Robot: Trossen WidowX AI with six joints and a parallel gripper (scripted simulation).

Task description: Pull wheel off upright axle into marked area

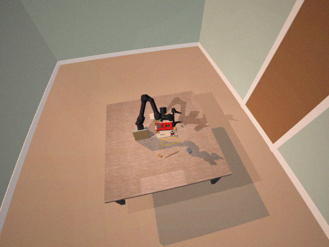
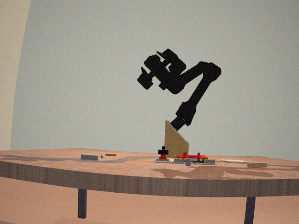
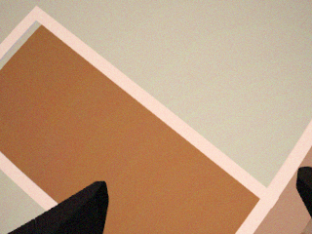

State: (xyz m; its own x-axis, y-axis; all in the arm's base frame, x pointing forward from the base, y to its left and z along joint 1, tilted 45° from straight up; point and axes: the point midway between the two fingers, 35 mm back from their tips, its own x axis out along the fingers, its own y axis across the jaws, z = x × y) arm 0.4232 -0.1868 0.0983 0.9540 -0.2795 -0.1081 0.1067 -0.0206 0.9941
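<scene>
The black wheel (image 1: 171, 132) (image 2: 163, 152) sits around the upright axle (image 2: 163, 147), above a red stand (image 2: 163, 157) on a pale plate. The marked area is a yellow outline (image 1: 170, 144) (image 2: 131, 159) on the table, beside that plate; no wheel lies in it. My gripper (image 1: 181, 117) (image 2: 149, 59) (image 3: 203, 185) is open and empty, held high above the table, well away from the wheel. The wrist view shows its two dark fingertips wide apart, with only the wall, the brown panel and some floor beyond; the wheel is out of that view.
A red chassis (image 1: 160, 126) (image 2: 193, 157) lies beside the wheel's stand. A blue-grey block (image 1: 188, 150) (image 2: 89, 157), an orange block (image 1: 160, 155) and a thin orange stick (image 1: 171, 154) lie past the marked area. A white flat piece (image 1: 151, 116) (image 2: 232, 161) lies beyond the chassis.
</scene>
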